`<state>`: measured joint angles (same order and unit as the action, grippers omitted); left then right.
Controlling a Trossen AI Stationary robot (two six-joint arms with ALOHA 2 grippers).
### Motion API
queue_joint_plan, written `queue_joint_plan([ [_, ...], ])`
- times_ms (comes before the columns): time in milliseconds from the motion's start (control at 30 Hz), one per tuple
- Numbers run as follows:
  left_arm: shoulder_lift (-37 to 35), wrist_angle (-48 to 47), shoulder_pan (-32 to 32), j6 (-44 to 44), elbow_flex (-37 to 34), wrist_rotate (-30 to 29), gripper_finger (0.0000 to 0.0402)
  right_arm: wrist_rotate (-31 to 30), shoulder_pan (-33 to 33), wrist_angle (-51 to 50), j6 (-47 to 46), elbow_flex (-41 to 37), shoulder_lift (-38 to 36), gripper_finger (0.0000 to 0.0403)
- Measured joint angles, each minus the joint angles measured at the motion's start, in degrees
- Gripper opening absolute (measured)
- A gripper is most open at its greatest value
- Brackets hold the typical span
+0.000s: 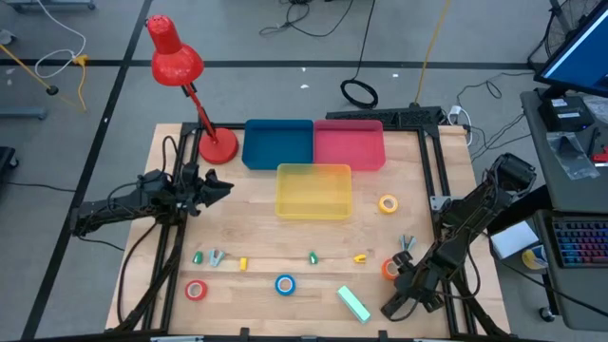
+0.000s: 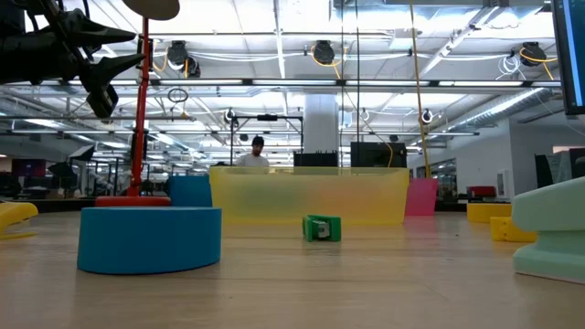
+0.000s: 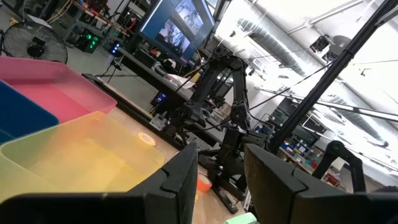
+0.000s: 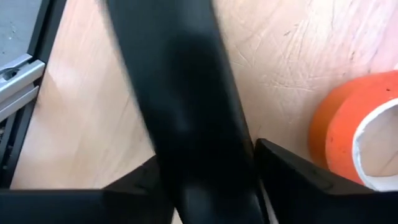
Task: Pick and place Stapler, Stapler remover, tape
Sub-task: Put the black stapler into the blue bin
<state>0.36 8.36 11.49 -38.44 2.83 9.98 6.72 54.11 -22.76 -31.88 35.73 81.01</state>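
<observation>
My right gripper (image 1: 397, 277) is low over the table's near right corner, next to the orange tape (image 4: 354, 130) (image 1: 389, 269). A long black thing (image 4: 186, 106), blurred and stapler-like, fills the gap between its fingers. My left gripper (image 1: 223, 185) waits raised at the table's left, open, with nothing between its fingers (image 3: 221, 180). A mint stapler (image 1: 353, 304), blue tape (image 1: 285, 284), red tape (image 1: 196, 290) and yellow tape (image 1: 388, 203) lie flat on the wood. Several small staple removers (image 1: 313, 256) lie in a row in front of the bins. My right gripper has the long black thing between its two fingers, one on each long side (image 4: 239, 168). The fingers come from above, slanting down, and the thing runs on away from them over the wood. It is not lifted.
A blue bin (image 1: 278, 142) and a pink bin (image 1: 349, 142) stand at the far edge, a yellow bin (image 1: 313, 190) in front of them. A red desk lamp (image 1: 217, 144) stands at the far left. A grey staple remover (image 1: 407, 244) lies just beyond the right gripper.
</observation>
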Motion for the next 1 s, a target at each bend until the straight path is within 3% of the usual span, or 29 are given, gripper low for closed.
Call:
queue_joint_plan([
  [167,0.0,0.0,0.0,0.0,0.0,0.0,0.0134,0.7,0.0,-0.2,-0.2,0.0,0.0,0.0127],
  [267,0.0,0.0,0.0,0.0,0.0,0.0,0.0134,1.7,0.0,0.0,1.6,0.0,0.0,0.0123],
  [433,0.0,0.0,0.0,-0.1,0.0,0.0,0.0134,4.1,0.0,0.6,3.2,0.7,0.0,0.0123],
  [800,0.0,0.0,0.0,0.3,0.0,0.0,0.0134,3.6,0.0,0.3,2.6,2.3,0.0,0.0123],
  [1000,0.0,0.0,0.0,0.3,0.0,0.0,0.0134,3.1,0.1,0.6,2.6,1.9,0.1,0.0171],
])
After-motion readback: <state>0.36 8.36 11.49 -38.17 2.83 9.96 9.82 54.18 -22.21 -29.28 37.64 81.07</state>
